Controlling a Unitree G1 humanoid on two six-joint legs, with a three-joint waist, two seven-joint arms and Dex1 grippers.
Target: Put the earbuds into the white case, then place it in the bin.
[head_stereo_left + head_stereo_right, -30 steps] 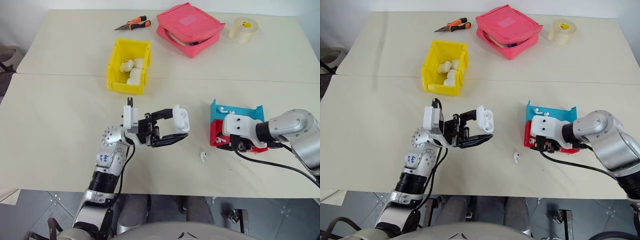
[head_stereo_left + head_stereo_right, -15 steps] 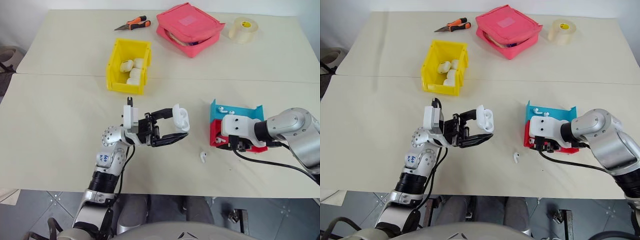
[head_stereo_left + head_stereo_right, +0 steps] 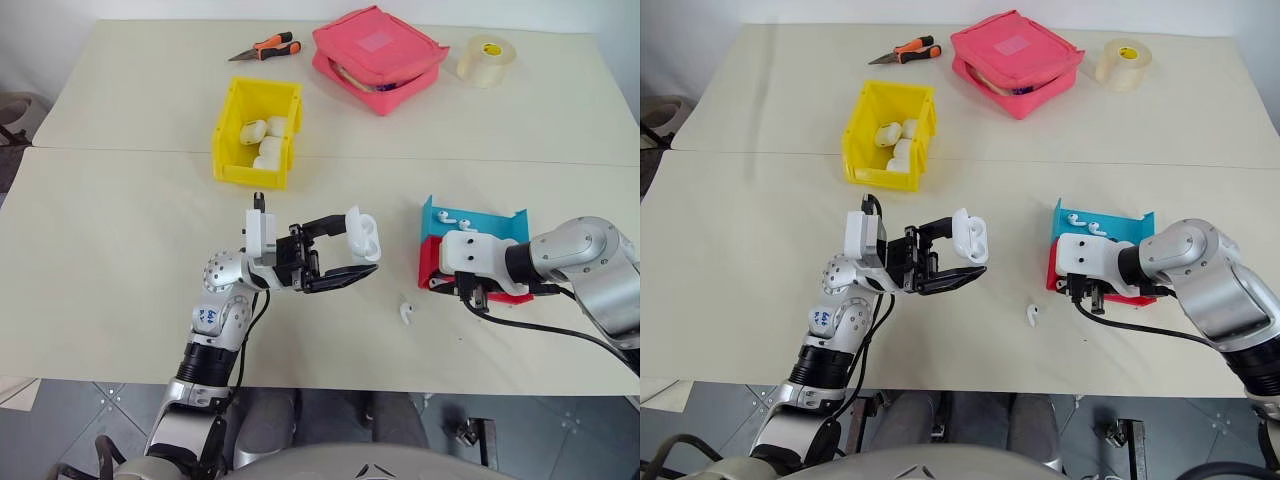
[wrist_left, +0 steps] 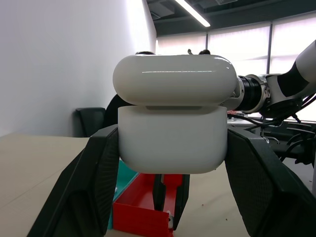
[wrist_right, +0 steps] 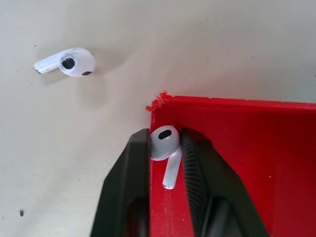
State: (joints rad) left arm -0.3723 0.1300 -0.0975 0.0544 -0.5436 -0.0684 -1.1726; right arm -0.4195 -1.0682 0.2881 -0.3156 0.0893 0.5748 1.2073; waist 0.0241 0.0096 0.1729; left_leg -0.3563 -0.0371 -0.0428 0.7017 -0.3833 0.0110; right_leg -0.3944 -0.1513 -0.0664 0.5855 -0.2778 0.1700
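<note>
Left tool [image 3: 350,256] at frame center points right, clamped on the case [image 3: 362,235]; right tool [image 5: 165,148] at right angles down, fingers [image 5: 133,163] pinching an earbud [image 5: 166,148].

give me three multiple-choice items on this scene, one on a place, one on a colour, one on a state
1. Where does the loose earbud lie?
A. on the table between the two grippers
B. in the yellow bin
C. on the pink pouch

2. What colour is the tray that the right gripper reaches into?
A. yellow
B. red
C. green

3. What state is the white case in the left gripper?
A. lying on the table
B. held off the table, lid ajar
C. lying inside the bin

Answers:
1. A: it lies on the bare table, beside the red tray.
2. B: the right wrist view shows red walls and floor around an earbud between the fingers.
3. B: the fingers clamp its sides, and a gap shows under the lid.
</note>
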